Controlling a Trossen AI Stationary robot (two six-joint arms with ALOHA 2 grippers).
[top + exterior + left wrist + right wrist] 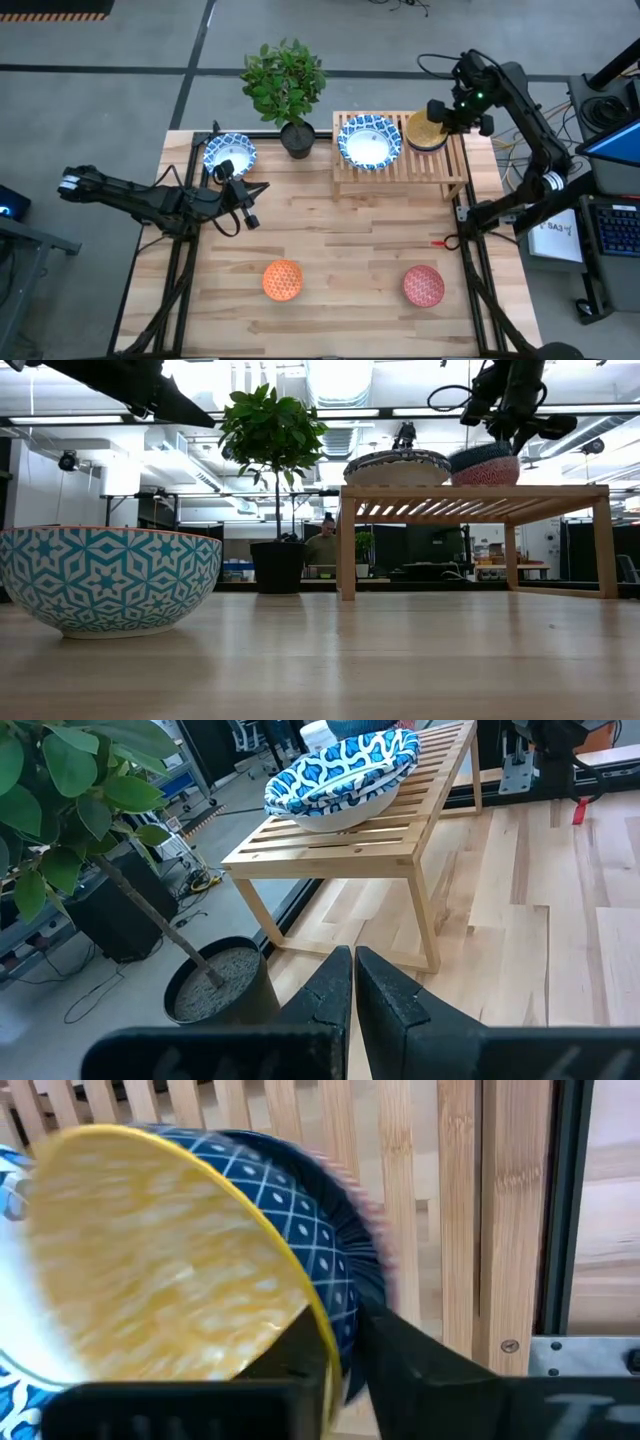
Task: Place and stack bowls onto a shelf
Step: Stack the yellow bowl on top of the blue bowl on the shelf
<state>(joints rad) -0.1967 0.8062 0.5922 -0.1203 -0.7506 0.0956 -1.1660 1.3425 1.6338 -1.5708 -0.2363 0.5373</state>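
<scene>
High view: shelf (400, 165) carries a blue-white bowl stack (368, 141), count unclear, plus yellow-lined bowl (425, 130) pinched at its rim by right gripper (440, 112). Three bowls on table (340, 260): blue-white (229, 152), orange (282, 280), pink-red (423, 286). Left gripper (238, 208) closed, empty.

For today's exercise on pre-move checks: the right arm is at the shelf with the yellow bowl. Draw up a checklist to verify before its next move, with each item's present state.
1. Yellow bowl over the shelf, right end: ok.
2. Bowl sitting level in the stack: not ok; the right wrist view shows it tilted on the dark blue bowl.
3. Right pincer clear of the rim: not ok; its fingers straddle the yellow rim.
4. Room beside the wide bowl: cannot tell; the two look very close.
5. Left pincer out of the way: ok; shut, over the table's left side.
6. Orange bowl and pink-red bowl still to shelve: ok; on the table.
</scene>
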